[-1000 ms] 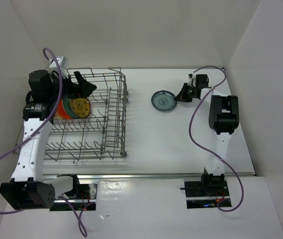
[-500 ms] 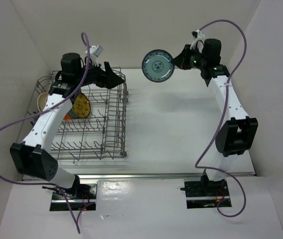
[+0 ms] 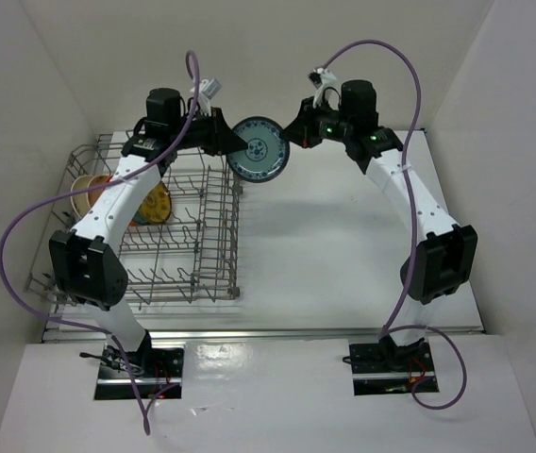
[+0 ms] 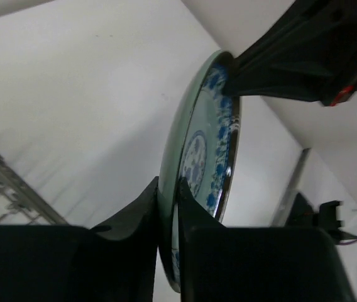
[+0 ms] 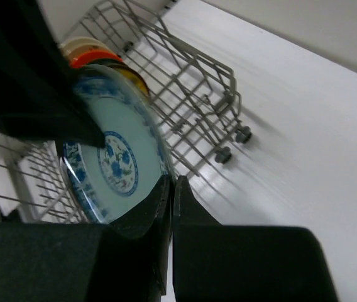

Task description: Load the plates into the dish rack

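Observation:
A blue-and-white plate (image 3: 257, 151) hangs upright in the air just past the far right corner of the dish rack (image 3: 236, 219). My left gripper (image 3: 233, 143) is shut on its left rim and my right gripper (image 3: 290, 140) is shut on its right rim. In the left wrist view the plate (image 4: 198, 154) stands edge-on, with the left gripper (image 4: 169, 190) clamped on its rim. The right wrist view shows the plate's face (image 5: 117, 165) pinched in the right gripper (image 5: 171, 186). A cream plate (image 3: 86, 189), an orange-red one (image 3: 136, 219) and a yellow one (image 3: 158, 201) stand in the rack.
The wire rack (image 5: 194, 72) fills the left half of the white table (image 3: 343, 245), with its tall sides just below the held plate. Purple cables (image 3: 23, 236) loop off both arms. White walls close in on the back and both sides.
The right arm lifted the blue-and-white plate off the table and carried it left toward the rack. The left arm moved right over the rack, and its jaws shut on the plate's rim.

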`<state>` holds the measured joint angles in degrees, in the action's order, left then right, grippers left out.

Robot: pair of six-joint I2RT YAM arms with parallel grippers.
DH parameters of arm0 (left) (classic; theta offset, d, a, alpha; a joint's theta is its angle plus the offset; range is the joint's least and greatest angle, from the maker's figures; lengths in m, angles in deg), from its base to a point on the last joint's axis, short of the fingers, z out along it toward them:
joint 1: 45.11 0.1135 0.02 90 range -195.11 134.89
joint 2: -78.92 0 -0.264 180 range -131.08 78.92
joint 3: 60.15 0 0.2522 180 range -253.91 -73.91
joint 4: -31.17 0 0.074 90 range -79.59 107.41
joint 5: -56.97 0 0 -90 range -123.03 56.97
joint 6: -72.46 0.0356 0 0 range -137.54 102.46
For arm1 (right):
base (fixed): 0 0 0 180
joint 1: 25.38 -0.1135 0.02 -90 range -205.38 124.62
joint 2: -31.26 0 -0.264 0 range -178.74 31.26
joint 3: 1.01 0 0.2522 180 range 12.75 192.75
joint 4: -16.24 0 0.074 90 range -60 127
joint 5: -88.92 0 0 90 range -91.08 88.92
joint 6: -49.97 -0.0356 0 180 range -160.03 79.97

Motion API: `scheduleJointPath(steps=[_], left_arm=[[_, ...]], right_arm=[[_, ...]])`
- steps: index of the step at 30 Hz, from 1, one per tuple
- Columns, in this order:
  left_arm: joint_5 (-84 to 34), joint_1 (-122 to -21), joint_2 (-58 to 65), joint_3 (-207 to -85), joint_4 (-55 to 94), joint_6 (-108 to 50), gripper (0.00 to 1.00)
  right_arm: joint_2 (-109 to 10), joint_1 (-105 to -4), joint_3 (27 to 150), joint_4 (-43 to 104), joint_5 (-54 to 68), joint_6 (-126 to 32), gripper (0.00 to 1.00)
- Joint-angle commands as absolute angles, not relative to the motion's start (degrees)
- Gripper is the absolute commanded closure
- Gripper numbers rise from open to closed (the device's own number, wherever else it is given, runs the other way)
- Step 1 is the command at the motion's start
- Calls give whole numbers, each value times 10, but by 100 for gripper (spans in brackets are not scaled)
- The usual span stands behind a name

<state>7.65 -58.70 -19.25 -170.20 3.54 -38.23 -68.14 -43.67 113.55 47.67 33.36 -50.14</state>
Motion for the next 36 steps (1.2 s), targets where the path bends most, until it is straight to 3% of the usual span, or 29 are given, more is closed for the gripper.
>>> scheduleJointPath(steps=[1, 2, 4, 7, 11, 13, 14, 19, 26, 36], left_arm=[[61, -600, -199, -1742, 14, -357, 88], [56, -600, -199, -1749, 7, -356, 100], [28, -600, -190, -1749, 7, -356, 100], [6, -587, -167, -1754, 1, -356, 100], [-6, -530, -97, -1738, 8, -381, 100], [-31, -507, -39, -1729, -9, -381, 100], [-91, -494, -17, -1714, -20, -361, 100], [-296, -464, 103, -1637, -77, -321, 100], [-402, -456, 85, -1618, -200, -287, 100], [-467, -456, 35, -1579, -188, -231, 100]], right_arm=[[-664, -449, 1155, 470, 331, -486, 100], [-659, -449, 1155, 470, 324, -486, 100], [-659, -449, 1155, 470, 311, -486, 88], [-659, -449, 1135, 476, 275, -473, 40], [-625, -424, 1103, 481, 216, -482, 15], [-598, -408, 1074, 474, 204, -490, 12], [-563, -394, 1058, 464, 188, -490, 2], [-524, -374, 964, 411, 85, -485, 0], [-621, -374, 1041, 528, -34, -485, 0], [-678, -374, 1048, 526, -12, -491, 0]])
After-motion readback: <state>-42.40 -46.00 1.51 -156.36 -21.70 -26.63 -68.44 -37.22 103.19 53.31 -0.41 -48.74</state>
